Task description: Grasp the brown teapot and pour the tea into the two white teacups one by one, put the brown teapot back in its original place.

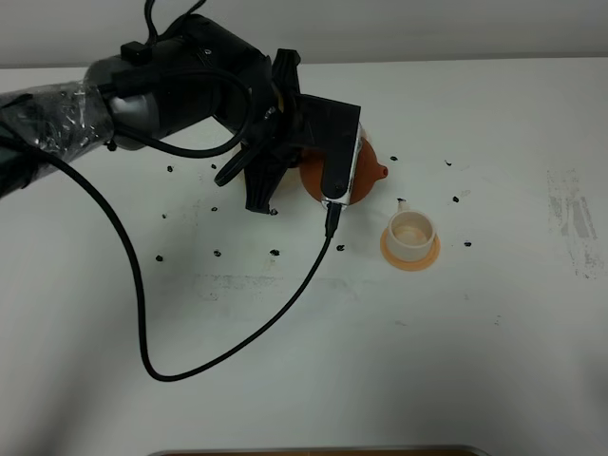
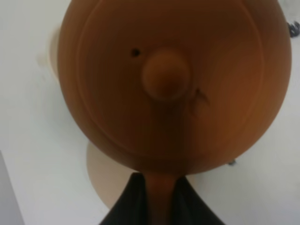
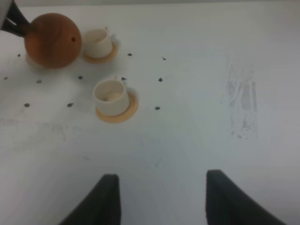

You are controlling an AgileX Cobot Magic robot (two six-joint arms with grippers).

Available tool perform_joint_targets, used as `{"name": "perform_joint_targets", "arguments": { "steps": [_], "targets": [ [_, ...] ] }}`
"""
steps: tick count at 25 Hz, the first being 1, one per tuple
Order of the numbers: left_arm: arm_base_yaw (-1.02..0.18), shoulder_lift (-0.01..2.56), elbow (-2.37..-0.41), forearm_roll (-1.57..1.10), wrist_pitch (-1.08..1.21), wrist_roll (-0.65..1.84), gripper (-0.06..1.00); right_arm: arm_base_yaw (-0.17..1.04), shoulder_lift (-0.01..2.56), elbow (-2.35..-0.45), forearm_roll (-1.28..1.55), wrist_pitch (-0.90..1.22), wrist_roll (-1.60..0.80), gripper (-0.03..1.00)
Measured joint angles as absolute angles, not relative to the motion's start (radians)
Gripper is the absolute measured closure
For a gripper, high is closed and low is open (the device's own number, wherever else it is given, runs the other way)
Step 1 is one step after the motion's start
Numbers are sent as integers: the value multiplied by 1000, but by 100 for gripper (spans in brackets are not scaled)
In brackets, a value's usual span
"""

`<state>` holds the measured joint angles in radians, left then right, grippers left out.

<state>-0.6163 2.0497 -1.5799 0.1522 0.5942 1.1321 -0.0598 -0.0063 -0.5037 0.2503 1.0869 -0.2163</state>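
Left end effector (image 2: 158,190) pinched shut on brown teapot (image 1: 369,171) handle, far-left of 1 white teacup (image 1: 410,233); right end effector (image 3: 161,199) spread. Risk: pot swivelled in narrow grip when tilted, tea spilled beside cup.

The round reddish-brown teapot (image 1: 369,169), its lid knob and vent hole showing, is left of and farther than one cream teacup (image 1: 410,231), with its spout pointing right. That teacup stands upright on an orange coaster (image 1: 408,262). The second teacup (image 3: 97,42) stands just beside the teapot, and the cream saucer (image 2: 101,178) shows beneath the pot.
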Motion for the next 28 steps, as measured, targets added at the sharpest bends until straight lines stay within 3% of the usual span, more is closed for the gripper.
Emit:
{"name": "perform_joint_targets", "arguments": {
  "steps": [28],
  "targets": [
    [-696,2136,-1579,364,435,1115,82,-60,-6,-504,254,1087,-216,53]
  ]
}}
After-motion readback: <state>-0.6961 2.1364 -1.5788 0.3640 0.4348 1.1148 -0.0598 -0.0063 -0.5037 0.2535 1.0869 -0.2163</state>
